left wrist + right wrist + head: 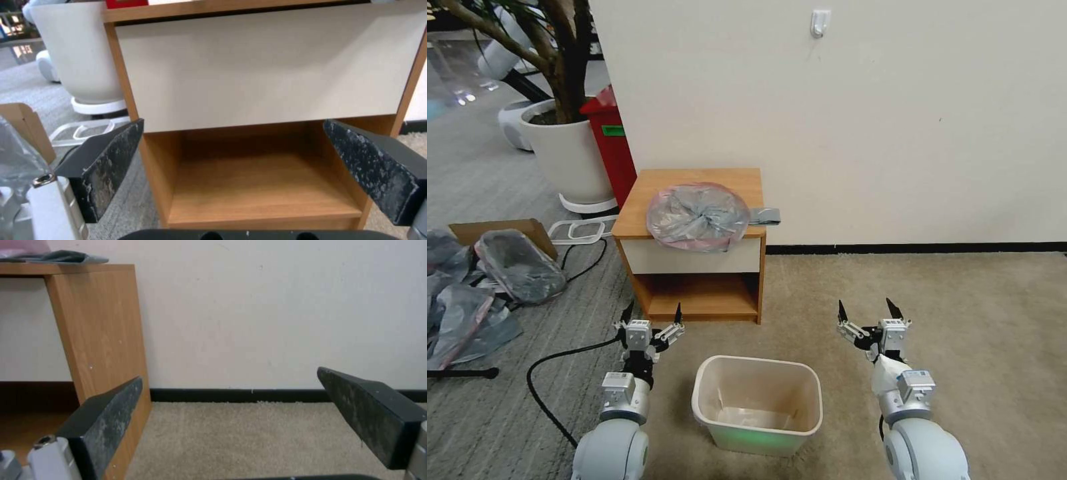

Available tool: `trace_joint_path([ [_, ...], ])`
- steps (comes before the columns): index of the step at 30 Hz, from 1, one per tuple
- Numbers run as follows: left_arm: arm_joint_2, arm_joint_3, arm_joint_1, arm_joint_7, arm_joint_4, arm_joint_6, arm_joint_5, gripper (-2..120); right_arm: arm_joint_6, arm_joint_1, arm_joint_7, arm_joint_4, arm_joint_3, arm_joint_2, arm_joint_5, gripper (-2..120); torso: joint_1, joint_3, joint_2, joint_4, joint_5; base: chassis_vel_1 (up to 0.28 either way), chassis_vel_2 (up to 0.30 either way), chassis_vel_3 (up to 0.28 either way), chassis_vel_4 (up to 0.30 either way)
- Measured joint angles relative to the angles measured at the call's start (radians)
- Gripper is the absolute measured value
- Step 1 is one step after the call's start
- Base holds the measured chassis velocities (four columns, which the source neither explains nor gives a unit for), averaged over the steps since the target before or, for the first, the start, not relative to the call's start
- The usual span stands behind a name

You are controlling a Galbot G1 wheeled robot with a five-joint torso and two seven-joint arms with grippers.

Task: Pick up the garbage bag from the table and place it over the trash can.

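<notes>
Crinkly glossy plastic garbage bag [699, 217] on smooth wood table [639, 200].

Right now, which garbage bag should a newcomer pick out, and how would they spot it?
Find the table against the wall. The garbage bag lies spread on top, overhanging the front edge. Unlike the heap of grey bags on the floor, it sits alone, its pink rim forming a ring.

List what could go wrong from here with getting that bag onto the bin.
The garbage bag overhangs the table's front edge, so a nudge might drag it off. It looks thin and crumpled, so spreading it over the trash can may fail. Both open tools, left and right, are held away from the bag.
</notes>
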Motion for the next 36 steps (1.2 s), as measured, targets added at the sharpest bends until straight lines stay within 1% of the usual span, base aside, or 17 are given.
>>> trace_joint_path([
  [36, 0.0, 0.0, 0.0, 0.0, -0.001, 0.0, 0.0, 100, 0.0, -0.001, 0.0, 0.002, 0.0, 0.0, 0.0, 100, 0.0, 0.0, 0.0, 0.0, 0.0, 0.0, 0.0, 0.0, 0.0],
])
